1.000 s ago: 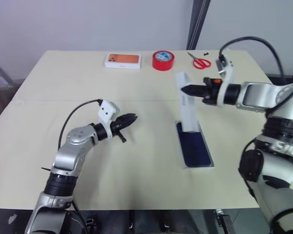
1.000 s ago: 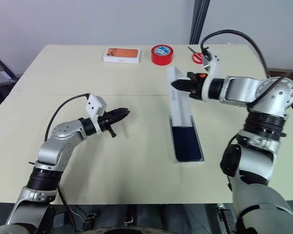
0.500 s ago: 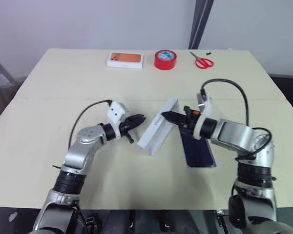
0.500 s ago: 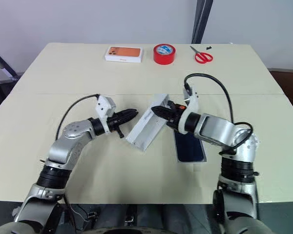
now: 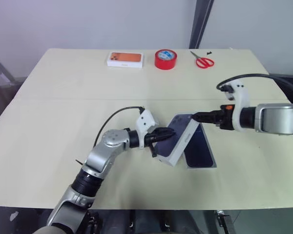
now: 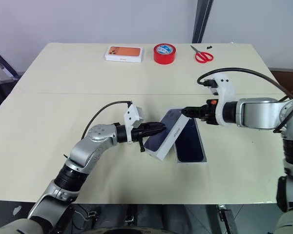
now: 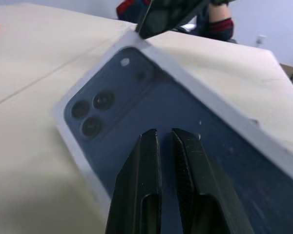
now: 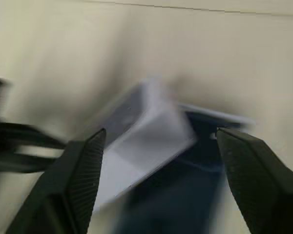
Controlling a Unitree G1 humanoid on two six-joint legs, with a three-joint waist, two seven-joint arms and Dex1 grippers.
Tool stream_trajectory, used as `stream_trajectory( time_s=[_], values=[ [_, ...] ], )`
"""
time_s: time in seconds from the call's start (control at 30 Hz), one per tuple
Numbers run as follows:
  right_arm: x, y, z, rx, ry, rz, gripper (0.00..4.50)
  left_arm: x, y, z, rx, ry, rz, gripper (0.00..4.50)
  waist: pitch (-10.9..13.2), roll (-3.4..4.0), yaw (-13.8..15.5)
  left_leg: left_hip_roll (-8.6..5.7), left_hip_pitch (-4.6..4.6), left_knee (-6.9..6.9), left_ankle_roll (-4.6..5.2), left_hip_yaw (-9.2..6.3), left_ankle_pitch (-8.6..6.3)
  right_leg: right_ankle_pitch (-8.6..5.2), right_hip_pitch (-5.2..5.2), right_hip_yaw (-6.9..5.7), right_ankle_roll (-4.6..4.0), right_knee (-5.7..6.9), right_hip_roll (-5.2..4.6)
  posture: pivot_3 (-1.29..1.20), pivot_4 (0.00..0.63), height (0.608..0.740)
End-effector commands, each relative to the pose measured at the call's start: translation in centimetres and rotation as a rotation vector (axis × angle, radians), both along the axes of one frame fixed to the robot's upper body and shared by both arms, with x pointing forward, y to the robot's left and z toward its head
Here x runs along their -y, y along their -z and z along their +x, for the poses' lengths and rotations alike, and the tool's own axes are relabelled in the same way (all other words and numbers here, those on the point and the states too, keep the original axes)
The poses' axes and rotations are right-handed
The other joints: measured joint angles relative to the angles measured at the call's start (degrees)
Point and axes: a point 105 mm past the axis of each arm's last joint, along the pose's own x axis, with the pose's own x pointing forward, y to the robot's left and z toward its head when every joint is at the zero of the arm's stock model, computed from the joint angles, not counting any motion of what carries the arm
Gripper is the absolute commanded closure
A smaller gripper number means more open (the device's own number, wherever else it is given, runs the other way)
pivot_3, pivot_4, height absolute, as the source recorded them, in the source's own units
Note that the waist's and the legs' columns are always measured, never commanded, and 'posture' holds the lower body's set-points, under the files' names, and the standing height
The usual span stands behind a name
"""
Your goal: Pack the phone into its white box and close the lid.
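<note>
The lid [image 6: 167,132] leans tilted against the white box [image 6: 189,144] holding the phone [image 6: 190,146], long axis slanting off the box's. The left pincer [image 6: 158,129], narrow, touches its top face; the right pincer [image 6: 185,111], wide, sits at its far corner.

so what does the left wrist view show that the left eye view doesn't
Left wrist view alone: close up, the lid's dark top printed with three camera lenses, the left pincer shut against it.

Left eye view alone: the phone in its white box, red tape, scissors, an orange-topped box, the open right pincer.

Both: lid, left pincer, table.
</note>
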Motion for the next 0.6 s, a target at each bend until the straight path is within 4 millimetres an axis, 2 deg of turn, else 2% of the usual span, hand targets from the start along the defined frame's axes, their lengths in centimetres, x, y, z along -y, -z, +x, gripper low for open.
stream_trajectory(
  time_s=[0.03,0.17,0.33,0.5,0.6],
  values=[
    [1.1,-0.4,0.4,0.102,-0.035,-0.160,0.65,0.7,-1.5,-0.2,0.033,0.016,-0.037,3.99,0.00,0.00,0.00,0.00,-0.01,0.00,0.00,0.00,0.00,0.00,-0.02,0.00,0.00,0.00,0.00,0.00,0.150,0.725],
    [2.2,0.0,0.6,0.152,-0.088,-0.278,1.84,0.0,-2.5,0.6,0.013,-0.045,-0.094,3.99,0.00,0.00,0.00,0.00,-0.01,0.00,0.00,-0.01,0.00,0.00,-0.03,0.00,0.00,0.00,0.00,0.00,0.150,0.725],
    [0.9,0.6,-1.1,0.180,-0.290,-0.378,4.45,-3.1,-3.1,2.8,-0.001,-0.201,-0.074,3.99,0.00,0.00,-0.16,0.02,0.00,0.00,0.00,-0.02,0.00,0.00,-0.09,0.00,0.00,0.07,0.01,0.00,0.150,0.725],
    [-0.7,3.1,-3.4,0.117,-0.461,-0.420,4.45,-6.1,-1.0,4.2,-0.025,-0.300,0.116,3.99,0.00,-0.01,-0.04,0.01,0.00,0.00,-0.01,-0.05,0.01,0.00,-0.09,-0.01,0.00,0.08,0.03,0.00,0.150,0.725],
    [-1.5,4.6,-3.8,0.080,-0.480,-0.410,4.45,-6.2,0.4,3.7,-0.037,-0.258,0.212,3.99,0.01,-0.01,0.03,0.00,0.00,0.00,-0.03,-0.05,0.01,0.00,-0.09,-0.01,0.00,0.07,0.00,0.00,0.150,0.725]
  ],
)
